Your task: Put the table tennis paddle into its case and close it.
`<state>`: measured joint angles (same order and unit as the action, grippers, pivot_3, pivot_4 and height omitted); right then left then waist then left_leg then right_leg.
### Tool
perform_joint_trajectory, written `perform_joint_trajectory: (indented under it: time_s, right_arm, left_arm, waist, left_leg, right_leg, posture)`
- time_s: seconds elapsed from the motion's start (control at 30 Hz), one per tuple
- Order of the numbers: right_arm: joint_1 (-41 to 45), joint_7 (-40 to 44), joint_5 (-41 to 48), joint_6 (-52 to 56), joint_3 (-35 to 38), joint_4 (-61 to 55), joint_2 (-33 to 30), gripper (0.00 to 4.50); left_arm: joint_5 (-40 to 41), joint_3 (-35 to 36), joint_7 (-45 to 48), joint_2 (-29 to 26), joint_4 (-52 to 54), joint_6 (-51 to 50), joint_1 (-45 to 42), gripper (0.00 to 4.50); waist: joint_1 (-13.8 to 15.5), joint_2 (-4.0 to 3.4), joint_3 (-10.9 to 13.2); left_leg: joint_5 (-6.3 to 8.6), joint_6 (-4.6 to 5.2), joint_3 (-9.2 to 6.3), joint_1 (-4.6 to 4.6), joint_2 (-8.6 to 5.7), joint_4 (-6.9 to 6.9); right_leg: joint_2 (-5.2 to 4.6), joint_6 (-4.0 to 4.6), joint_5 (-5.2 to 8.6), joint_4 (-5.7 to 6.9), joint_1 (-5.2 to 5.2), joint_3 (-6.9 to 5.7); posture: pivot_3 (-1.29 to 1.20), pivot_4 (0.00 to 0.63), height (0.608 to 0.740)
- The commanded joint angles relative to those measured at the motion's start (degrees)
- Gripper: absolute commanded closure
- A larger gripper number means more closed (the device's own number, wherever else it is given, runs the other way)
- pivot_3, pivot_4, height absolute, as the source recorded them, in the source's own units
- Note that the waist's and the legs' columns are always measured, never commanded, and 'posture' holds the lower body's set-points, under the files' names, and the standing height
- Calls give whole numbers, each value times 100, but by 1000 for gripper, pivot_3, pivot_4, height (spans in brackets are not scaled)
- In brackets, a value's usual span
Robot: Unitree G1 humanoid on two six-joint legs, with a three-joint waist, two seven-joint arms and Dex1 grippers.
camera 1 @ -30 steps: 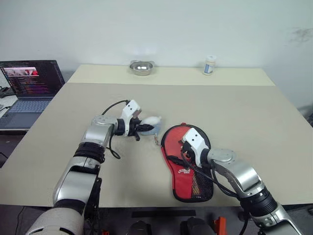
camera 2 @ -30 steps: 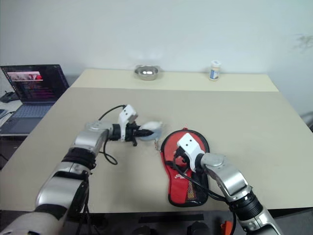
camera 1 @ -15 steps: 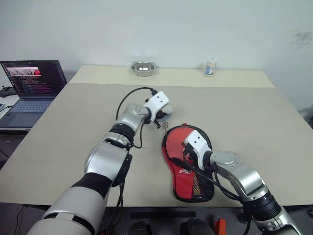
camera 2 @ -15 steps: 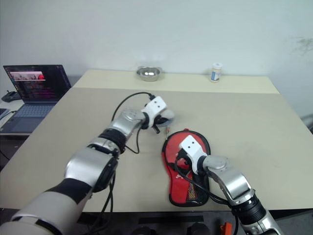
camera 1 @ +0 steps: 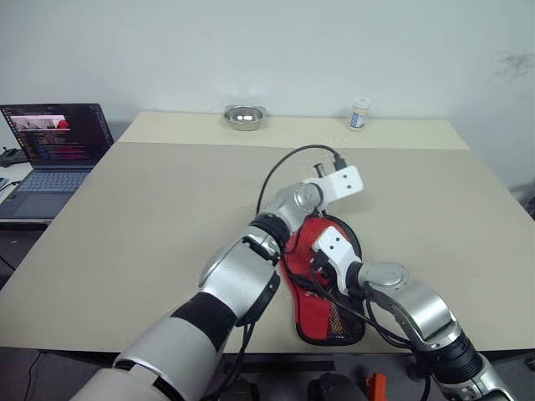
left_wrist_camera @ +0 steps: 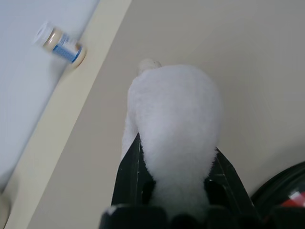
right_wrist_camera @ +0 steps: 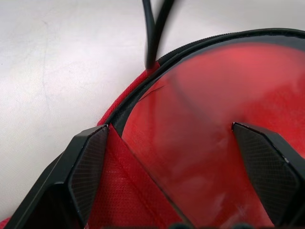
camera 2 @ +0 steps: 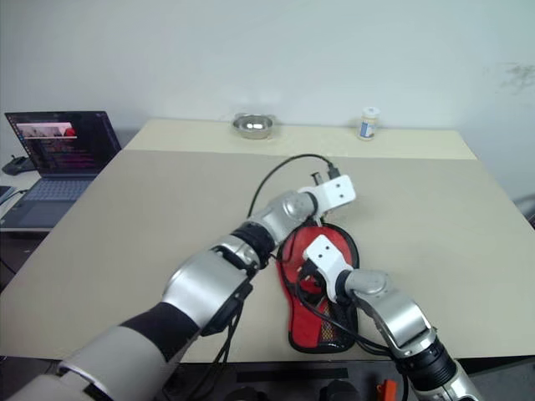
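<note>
The case (camera 1: 322, 280) lies flat near the front edge of the surface (camera 1: 167, 200), right of centre, red side up with its mesh pocket toward the front edge. The right pincer (right_wrist_camera: 183, 157) hangs over the round end of the case with its two fingers (right_wrist_camera: 88, 164) spread wide, one over the zipped rim and one over the red panel; in the right wrist view a glossy red face sits inside the black rim, probably the paddle (right_wrist_camera: 219, 143) already lying in the opened case, though this cannot be confirmed. This posture likely serves to steady the case while the other arm works. The left pincer (left_wrist_camera: 176, 191) reaches across above the far end of the case and is clamped on a white fluffy object (left_wrist_camera: 176, 138), probably a pull or charm tied to the zip; held there, it would let the arm draw the zip round the rim. A steel bowl (camera 1: 243, 116) and a small bottle (camera 1: 359, 113) stand at the far edge, well apart from the work. A laptop (camera 1: 50, 150) sits off the left edge.
</note>
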<state>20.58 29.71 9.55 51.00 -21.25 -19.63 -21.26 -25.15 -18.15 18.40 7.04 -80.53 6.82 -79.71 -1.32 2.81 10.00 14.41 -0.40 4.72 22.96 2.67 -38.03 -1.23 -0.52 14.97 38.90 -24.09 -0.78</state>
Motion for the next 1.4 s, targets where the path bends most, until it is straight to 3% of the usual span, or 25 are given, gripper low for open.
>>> perform_joint_trajectory:
  time_s: [0.03, 0.27, 0.43, 0.83, 1.23, 1.4]
  right_arm:
    - [-359, 77, 31, 477, -395, 335, -29, 0]
    - [-330, 87, -19, 422, -384, 398, -25, 0]
    - [-300, 95, -43, 371, -377, 464, -6, 0]
    - [-147, 199, -60, 299, -329, 606, -59, 0]
    - [35, 225, -61, 292, -216, 659, -26, 0]
    - [156, 61, 199, 652, 131, 178, 266, 0]
  left_arm:
    - [23, 62, 161, 338, 191, 326, -381, 4084]
    - [148, 97, 940, 763, 224, 507, -143, 4084]
    - [206, 113, 1537, 749, 227, 492, 56, 4084]
    - [261, 172, 2080, 554, 293, 582, 296, 24]
    - [1332, 1236, 2155, 202, 525, 245, -67, 24]
    - [1780, 1629, 2573, -497, 889, 415, -237, 24]
  waist:
    - [0, -1, -1]
    - [-9, -16, -11]
    - [-10, -18, -15]
    - [-23, -23, -28]
    - [-30, -23, -30]
    - [-64, -25, -28]
  left_leg:
    - [0, 0, 0, 0, 0, 1]
    - [0, 0, -1, -1, 0, 3]
    - [0, 0, -1, -1, -1, 3]
    - [0, 1, -3, -6, 1, 2]
    - [-1, 2, -4, -7, 1, 0]
    - [-1, 2, -3, -7, 2, 2]
  right_leg:
    - [1, 0, 0, 0, 0, 0]
    - [1, -1, 1, -2, 1, -1]
    - [2, -1, 1, -3, 1, 0]
    - [4, 0, 1, 1, 2, 1]
    - [5, -1, 0, 4, 3, 1]
    - [8, -1, 0, 5, 0, 5]
  posture:
    - [0, 150, 740]
    - [0, 150, 740]
    - [0, 150, 740]
    - [0, 150, 740]
    - [0, 150, 740]
    - [0, 150, 740]
